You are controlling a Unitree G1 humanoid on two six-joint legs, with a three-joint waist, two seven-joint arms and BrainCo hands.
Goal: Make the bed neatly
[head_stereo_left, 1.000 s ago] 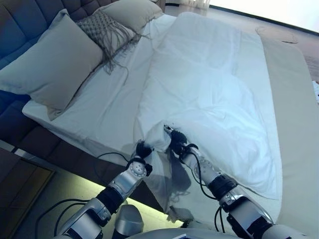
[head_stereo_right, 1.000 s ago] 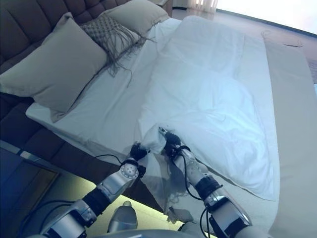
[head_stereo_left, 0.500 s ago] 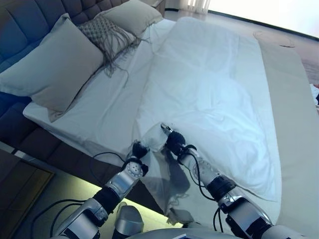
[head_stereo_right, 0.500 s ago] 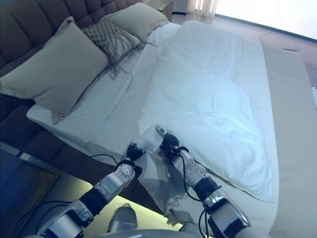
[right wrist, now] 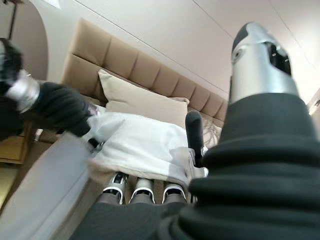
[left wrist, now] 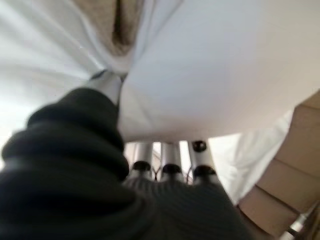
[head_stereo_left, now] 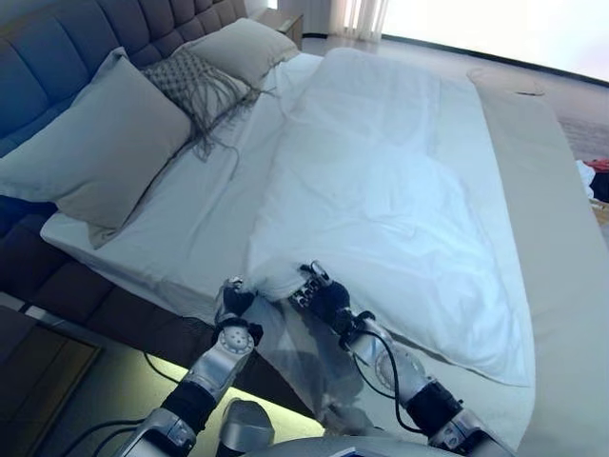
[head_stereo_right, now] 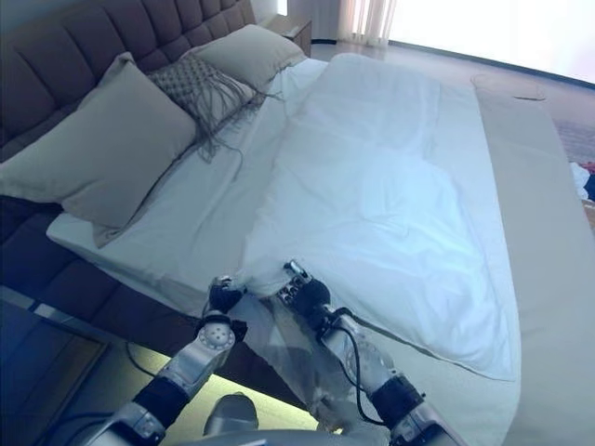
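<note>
The left hand grips the near corner of the white duvet at the side edge of the bed.

The left hand point(head_stereo_left: 231, 298) and right hand point(head_stereo_left: 319, 293) sit close together at the bed's point(head_stereo_left: 533, 200) near side edge, the left with fingers curled around a bunch of the duvet point(head_stereo_left: 381, 181), the right with fingers spread open; in the left wrist view the cloth gathers into the thumb's pinch. The duvet lies across the mattress, its long axis from the near side to the far side, its top edge short of the large pillow point(head_stereo_left: 100, 143), the fringed cushion point(head_stereo_left: 195, 86) and the far pillow point(head_stereo_left: 243, 48). The step in hand looks like drawing the cover's near corner up and out. Next, I judge, the hands should spread apart and pull towards the headboard, flattening the creases mid-cover.
</note>
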